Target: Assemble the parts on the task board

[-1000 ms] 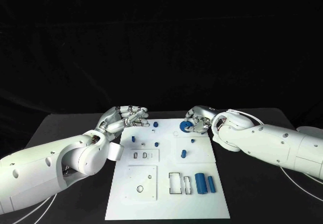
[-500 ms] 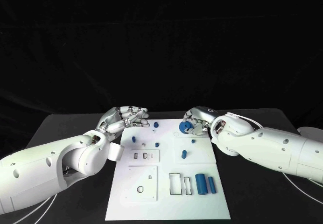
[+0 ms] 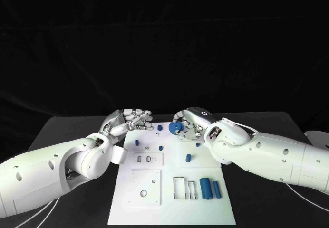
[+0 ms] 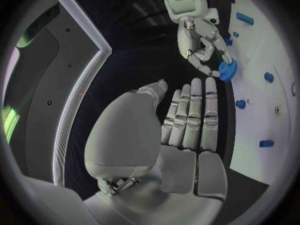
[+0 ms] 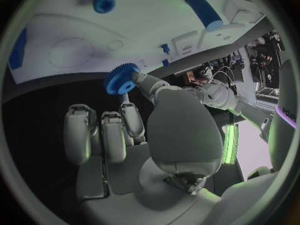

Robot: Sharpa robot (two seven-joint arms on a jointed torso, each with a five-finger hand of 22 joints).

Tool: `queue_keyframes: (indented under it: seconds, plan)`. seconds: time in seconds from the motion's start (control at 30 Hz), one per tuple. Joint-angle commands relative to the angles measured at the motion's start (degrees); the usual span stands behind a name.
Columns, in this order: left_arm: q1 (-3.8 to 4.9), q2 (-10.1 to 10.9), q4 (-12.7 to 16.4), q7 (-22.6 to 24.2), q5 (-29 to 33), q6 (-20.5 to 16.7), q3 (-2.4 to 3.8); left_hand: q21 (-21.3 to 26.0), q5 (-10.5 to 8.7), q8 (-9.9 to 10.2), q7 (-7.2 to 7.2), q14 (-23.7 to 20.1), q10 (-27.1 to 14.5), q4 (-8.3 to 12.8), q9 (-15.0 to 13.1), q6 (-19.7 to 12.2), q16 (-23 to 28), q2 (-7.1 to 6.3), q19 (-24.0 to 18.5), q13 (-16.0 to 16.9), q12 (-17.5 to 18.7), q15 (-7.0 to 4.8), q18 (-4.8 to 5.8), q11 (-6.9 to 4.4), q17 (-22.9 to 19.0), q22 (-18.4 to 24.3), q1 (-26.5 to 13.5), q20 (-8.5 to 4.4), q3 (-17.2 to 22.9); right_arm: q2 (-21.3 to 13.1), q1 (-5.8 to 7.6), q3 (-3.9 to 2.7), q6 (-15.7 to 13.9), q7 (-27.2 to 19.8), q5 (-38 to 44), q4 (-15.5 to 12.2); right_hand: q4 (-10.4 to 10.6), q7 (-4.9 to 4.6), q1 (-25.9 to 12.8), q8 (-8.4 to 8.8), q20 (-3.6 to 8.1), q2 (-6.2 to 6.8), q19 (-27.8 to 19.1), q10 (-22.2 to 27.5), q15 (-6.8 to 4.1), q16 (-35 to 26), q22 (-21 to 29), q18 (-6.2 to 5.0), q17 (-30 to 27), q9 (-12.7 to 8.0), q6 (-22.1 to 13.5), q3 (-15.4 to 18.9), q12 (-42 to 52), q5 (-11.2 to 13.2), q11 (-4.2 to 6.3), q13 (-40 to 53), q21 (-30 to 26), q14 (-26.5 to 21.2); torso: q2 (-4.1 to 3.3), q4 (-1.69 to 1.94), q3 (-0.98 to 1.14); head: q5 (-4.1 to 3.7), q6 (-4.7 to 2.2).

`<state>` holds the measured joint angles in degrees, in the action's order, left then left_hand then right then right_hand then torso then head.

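The right hand [image 3: 188, 124] pinches a blue gear [image 3: 174, 127] between thumb and fingers [image 5: 133, 121], held just above the far edge of the white board [image 3: 171, 209] on the black desk [image 3: 68, 128]. The left hand [image 3: 130, 121] rests close beside it, fingers [image 4: 190, 115] straight, together and holding nothing. Blue pegs [image 3: 137, 141] stand on the board below the fingers.
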<state>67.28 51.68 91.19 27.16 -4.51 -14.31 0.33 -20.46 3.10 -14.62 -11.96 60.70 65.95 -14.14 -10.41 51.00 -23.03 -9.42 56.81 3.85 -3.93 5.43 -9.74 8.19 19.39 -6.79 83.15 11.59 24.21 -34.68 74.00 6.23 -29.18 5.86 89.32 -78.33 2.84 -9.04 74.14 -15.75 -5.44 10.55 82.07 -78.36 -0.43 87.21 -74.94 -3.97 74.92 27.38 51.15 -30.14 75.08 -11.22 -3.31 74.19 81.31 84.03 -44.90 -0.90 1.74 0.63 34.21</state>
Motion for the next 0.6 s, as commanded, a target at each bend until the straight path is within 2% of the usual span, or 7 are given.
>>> queue_keyframes:
  seconds: [0.03, 0.13, 0.27, 0.43, 0.6]
  plan:
    - [0.06, -0.17, 0.05, 0.66, 0.13, 0.47, 0.06, 0.05, -0.04, 0.38, -0.17, -0.48, -0.13, 0.07, -0.09, -0.06, 0.34, 0.20, -0.49, 0.01, 0.24, 0.08, -0.67, 0.31, 0.08, 0.10, -0.27, 0.05, 0.39, 1.06, -0.09, -0.02, -1.51, -0.32, 2.28, -0.06, -0.07, 0.97, -0.35, -0.09, -0.09, -0.04, 0.30, -0.30, -0.33, 0.19, -4.66, 1.11, 7.95, 0.54, 1.38, -0.39, 0.05, -0.01, 0.11, -0.08, 0.07, 4.43, -0.05, 0.06, 0.00, 0.01, -0.09]
    - [0.06, -0.19, 0.02, 0.73, 0.13, 0.43, 0.06, 0.05, -0.04, 0.38, -0.17, -0.48, -0.13, 0.07, -0.09, -0.06, 0.34, 0.20, -0.49, 0.01, 0.24, 0.08, -0.67, 0.31, 0.08, 0.10, -0.27, 0.05, 0.39, 2.61, -0.26, -0.02, -1.05, -0.43, 2.13, 0.46, -0.05, 0.94, -0.46, -0.01, -0.07, -0.03, 0.34, -0.28, -0.33, 0.22, -4.73, 1.13, 8.01, 0.50, 1.30, -0.46, 0.02, 0.04, 0.09, -0.11, 0.11, 4.44, -0.03, 0.05, 0.05, 0.09, -0.07]
    - [0.06, -0.19, 0.03, 0.77, 0.13, 0.42, 0.06, 0.05, -0.04, 0.38, -0.17, -0.48, -0.13, 0.07, -0.09, -0.06, 0.34, 0.20, -0.49, 0.01, 0.24, 0.08, -0.67, 0.31, 0.08, 0.10, -0.27, 0.05, 0.39, 4.71, -0.53, -0.02, 0.01, -0.85, 1.56, 1.78, -0.04, 0.92, -0.58, 0.07, -0.06, -0.02, 0.31, -0.27, -0.32, 0.22, -4.69, 1.12, 8.01, 0.47, 1.22, -0.53, 0.02, 0.08, 0.08, -0.11, 0.08, 4.44, -0.07, -0.01, -0.11, 0.09, -0.10]
    - [0.06, -0.26, 0.00, 0.78, 0.13, 0.35, 0.06, 0.09, -0.05, 0.39, -0.15, -0.62, -0.12, 0.18, -0.11, -0.05, 0.43, 0.15, -0.59, 0.01, 0.24, 0.11, -0.65, 0.31, 0.11, 0.13, -0.24, 0.08, 0.49, 7.35, -1.10, -0.01, 1.14, -1.26, 0.99, 3.95, -0.02, 0.87, -0.73, 0.19, -0.05, -0.03, 0.29, -0.24, -0.31, 0.20, -4.68, 1.11, 7.96, 0.41, 1.07, -0.62, -0.01, 0.14, 0.04, -0.12, 0.05, 4.43, -0.10, 0.17, -0.04, 0.22, -0.07]
    - [0.06, -0.31, 0.02, 0.83, 0.13, 0.29, 0.06, 0.11, -0.05, 0.40, -0.15, -0.70, -0.11, 0.20, -0.12, -0.04, 0.48, 0.13, -0.65, 0.01, 0.24, 0.13, -0.63, 0.31, 0.11, 0.14, -0.25, 0.10, 0.52, 9.55, -1.62, 0.02, 1.92, -1.37, 0.80, 6.03, 0.00, 0.81, -0.95, 0.35, -0.05, 0.00, 0.26, -0.21, -0.28, 0.21, -4.65, 1.10, 7.99, 0.34, 0.90, -0.71, -0.03, 0.23, -0.01, -0.13, 0.01, 4.44, -0.11, 0.11, -0.07, 0.38, -0.02]
